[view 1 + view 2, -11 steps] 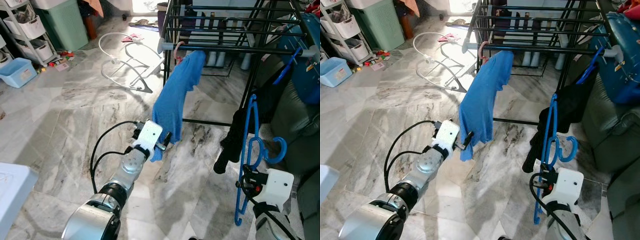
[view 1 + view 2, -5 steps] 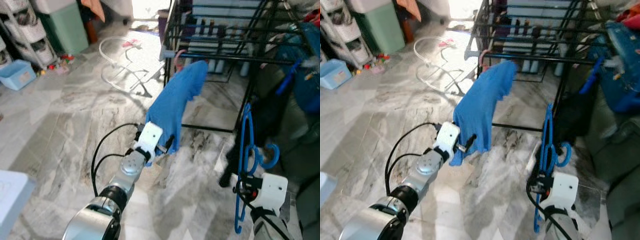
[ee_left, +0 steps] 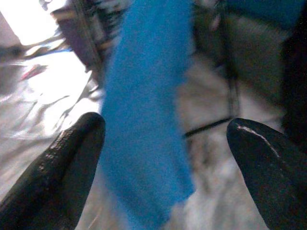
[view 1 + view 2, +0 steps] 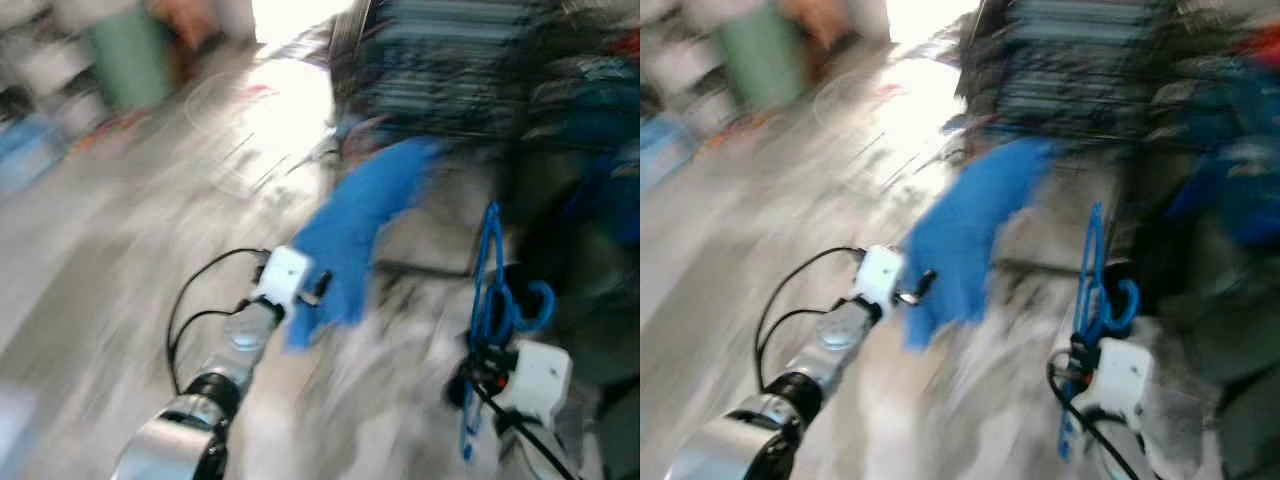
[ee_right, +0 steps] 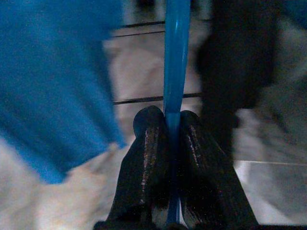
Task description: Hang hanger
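Low on the robot's right side, a slim blue plastic hanger (image 4: 490,300) stands nearly upright, its thin bar pinched between the two black fingers (image 5: 148,158) of the right gripper (image 5: 171,139), which are closed tight on it. The hanger's curved hook end (image 4: 1120,300) shows beside a dark garment (image 5: 237,62) hanging just behind it. To the left of the hanger, a bright blue cloth (image 4: 355,235) droops from a black metal drying rack (image 4: 450,70) toward the grey marbled floor (image 4: 110,250). The left gripper (image 3: 165,139) is held out at the cloth's lower end with its fingers spread wide apart, the cloth hanging between them in the wrist view; whether it touches them cannot be told. Both head views are heavily blurred.
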You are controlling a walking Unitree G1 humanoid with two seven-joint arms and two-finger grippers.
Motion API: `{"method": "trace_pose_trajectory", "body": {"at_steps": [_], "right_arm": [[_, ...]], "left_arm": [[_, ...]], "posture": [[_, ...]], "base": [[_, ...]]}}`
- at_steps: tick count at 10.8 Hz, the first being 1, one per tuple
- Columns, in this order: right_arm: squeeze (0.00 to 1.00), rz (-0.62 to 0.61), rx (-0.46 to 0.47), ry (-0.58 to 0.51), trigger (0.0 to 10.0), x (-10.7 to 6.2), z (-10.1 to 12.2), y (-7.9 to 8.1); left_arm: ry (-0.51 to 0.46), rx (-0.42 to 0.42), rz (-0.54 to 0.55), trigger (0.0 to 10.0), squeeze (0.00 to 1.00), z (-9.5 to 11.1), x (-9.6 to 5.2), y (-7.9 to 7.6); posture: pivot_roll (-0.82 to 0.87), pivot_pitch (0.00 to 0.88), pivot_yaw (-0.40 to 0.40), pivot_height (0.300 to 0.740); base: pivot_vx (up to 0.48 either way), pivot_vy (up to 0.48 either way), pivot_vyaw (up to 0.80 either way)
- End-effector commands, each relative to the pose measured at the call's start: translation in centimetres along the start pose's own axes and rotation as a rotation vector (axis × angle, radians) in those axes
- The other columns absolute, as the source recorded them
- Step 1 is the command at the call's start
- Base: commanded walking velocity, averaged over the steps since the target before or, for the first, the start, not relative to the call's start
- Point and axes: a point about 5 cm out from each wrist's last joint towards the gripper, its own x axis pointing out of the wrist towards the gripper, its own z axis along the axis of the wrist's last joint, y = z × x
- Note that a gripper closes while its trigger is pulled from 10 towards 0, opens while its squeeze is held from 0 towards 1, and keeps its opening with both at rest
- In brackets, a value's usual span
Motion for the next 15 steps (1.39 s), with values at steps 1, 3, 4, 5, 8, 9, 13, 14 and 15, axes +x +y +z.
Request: {"method": "trace_pose_trajectory", "body": {"at_steps": [1, 3, 4, 5, 8, 9, 13, 14, 15], "right_arm": [[0.00, -0.023, 0.003, 0.004, 0.0, 0.1, 0.0, -0.3], [0.00, -0.024, 0.006, 0.013, 0.0, 0.3, 0.0, -0.8], [0.00, -0.001, -0.008, 0.029, 0.0, 0.4, -0.1, -0.8], [0.00, 0.009, -0.015, 0.050, 0.0, 0.6, -0.3, -0.8], [0.00, 0.054, -0.025, 0.076, 0.0, 1.5, -0.1, -0.6], [0.00, 0.096, -0.047, 0.087, 0.0, 2.3, 0.4, -0.2], [0.00, 0.230, -0.064, 0.106, 0.0, 4.4, 1.7, 2.5], [0.00, 0.244, -0.110, 0.085, 0.0, 6.1, 3.8, 1.9], [0.00, 0.262, -0.132, 0.062, 0.0, 6.7, 5.1, 1.9]], "left_arm": [[0.004, -0.001, -0.031, 10.0, 0.00, 0.0, 0.1, -0.6], [0.006, -0.001, -0.037, 10.0, 0.00, 0.0, 0.1, -0.9], [0.013, -0.007, -0.034, 10.0, 0.00, -0.1, 0.1, -0.9], [0.015, -0.008, -0.035, 10.0, 0.00, -0.2, 0.1, -1.0], [0.019, -0.006, -0.037, 10.0, 0.00, -0.2, 0.1, -1.0], [0.026, -0.005, -0.038, 10.0, 0.00, -0.3, 0.1, -1.1], [0.028, -0.003, -0.038, 10.0, 0.00, -0.4, 0.1, -1.3], [0.027, -0.001, -0.041, 10.0, 0.00, -0.4, 0.0, -1.3], [0.026, 0.002, -0.040, 10.0, 0.00, -0.4, 0.0, -1.2]], "posture": [[-0.07, 0.078, 0.004, 0.740], [-0.07, 0.077, 0.003, 0.740], [-0.07, 0.076, 0.002, 0.740], [-0.07, 0.075, 0.000, 0.740], [-0.07, 0.071, 0.000, 0.740], [-0.07, 0.072, -0.002, 0.740], [-0.05, 0.070, -0.008, 0.740], [-0.05, 0.072, -0.007, 0.740], [-0.05, 0.075, -0.008, 0.740]], "base": [[0.424, 0.000, 0.00], [0.422, 0.000, 0.00], [0.412, 0.000, 0.00], [0.398, 0.000, 0.00], [0.386, 0.000, 0.00], [0.000, 0.000, 0.00], [0.000, 0.000, 0.00], [0.000, 0.000, 0.00], [0.000, 0.000, 0.00]]}}
